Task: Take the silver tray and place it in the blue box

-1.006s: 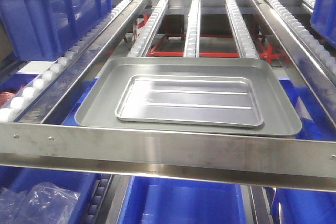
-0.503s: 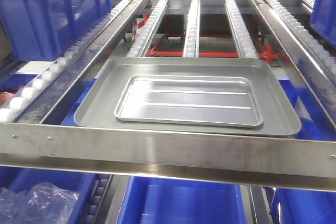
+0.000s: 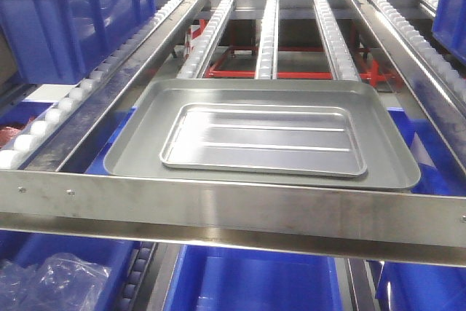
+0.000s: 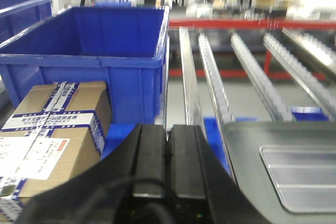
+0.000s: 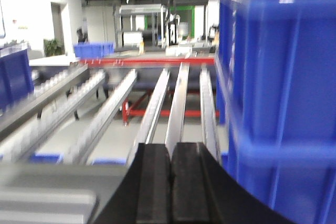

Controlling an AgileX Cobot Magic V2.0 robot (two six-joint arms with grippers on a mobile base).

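SET FOR PICKUP: the silver tray (image 3: pixel 262 140) lies flat inside a larger, duller grey tray (image 3: pixel 135 143) on the roller rack (image 3: pixel 268 27), close to the grey tray's near wall and just behind the steel front rail (image 3: pixel 233 213). Nothing of the job looks done yet, with grasp, lift and placing all left. The left tool (image 4: pixel 168 129) hangs to the left of the trays, its 2 fingers pressed together on nothing. The right tool (image 5: pixel 170 148) is likewise closed and empty, off to the right beside a blue crate (image 5: pixel 278 93). A blue box (image 3: pixel 73 20) stands on the lane to the left, with a cardboard carton (image 4: pixel 52 129) near it in the left wrist view. More blue bins (image 3: pixel 255 282) sit under the rail; which container is the target cannot be told. The silver tray's low rim nests within the grey tray, likely leaving a finger little room to get under, while the space above both trays is open
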